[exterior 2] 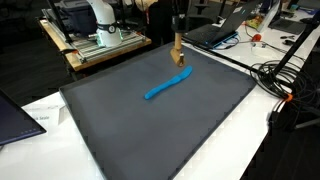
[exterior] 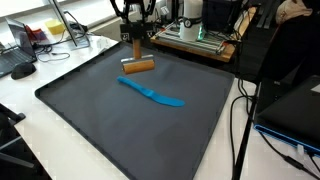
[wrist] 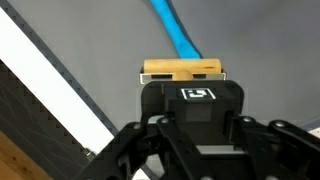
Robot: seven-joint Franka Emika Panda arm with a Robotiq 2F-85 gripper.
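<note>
Hand (exterior: 137, 44) is clamped on a wooden piece (exterior: 138, 64) above the dark mat (exterior: 110, 130), fingers closed narrow around the upright part. The hand comes straight down from above.

Wooden piece: T-like shape in an exterior view. A thin stem stands vertical and runs up into the hand, with a short bar across the bottom. The bar's long axis lies level, at a clear slant to the mat's far edge. In an exterior view (exterior 2: 178, 52) it is seen from the narrow side and reads as a slim upright stick. In the wrist view (wrist: 182, 70) only the bar shows, long axis left to right across the frame, just above the hand's black body. The bar hangs well above the mat, not resting on it.

Blue tool (exterior: 152, 92): long, thin and flat on the mat, near the middle. Its long axis is diagonal, with one end appearing just beside the wooden bar and the other pointing away toward the mat's centre. In both exterior views it lies apart from the hand. In the wrist view (wrist: 175, 30) it runs from the bar's far edge out of the top of the frame.

Mat sits on a white table (exterior: 30, 110). Cables (exterior 2: 280, 80) lie off one side of the mat, and a dark laptop (exterior 2: 18, 115) sits at a corner.
</note>
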